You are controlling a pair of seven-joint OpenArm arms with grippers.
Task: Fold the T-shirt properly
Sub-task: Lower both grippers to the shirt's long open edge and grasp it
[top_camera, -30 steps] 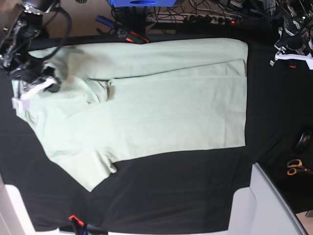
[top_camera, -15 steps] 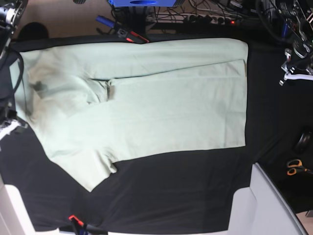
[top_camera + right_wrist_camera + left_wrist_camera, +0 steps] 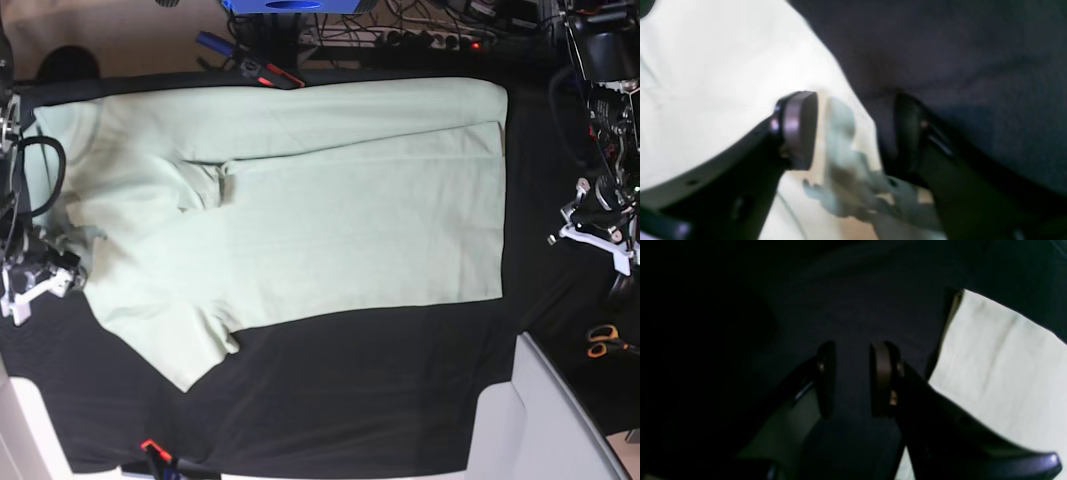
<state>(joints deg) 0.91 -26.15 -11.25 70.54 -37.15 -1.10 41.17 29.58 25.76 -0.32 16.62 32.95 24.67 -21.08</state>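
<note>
left gripper (image 3: 851, 378) jaws apart, empty, over black tablecloth (image 3: 350, 400). right gripper (image 3: 853, 130) spread wide astride the shirt's edge, pinching nothing. one t-shirt (image 3: 300, 200), flat across the cloth's centre, near sleeve pointing toward 7 o'clock. likely light, limp, prone to slide; best pinched at hem corners and sleeve edge. two grippers, one shirt.

Right gripper (image 3: 857, 130) fingers spread, straddling T-shirt (image 3: 706, 83) edge, black tablecloth (image 3: 973, 60) beside
</note>
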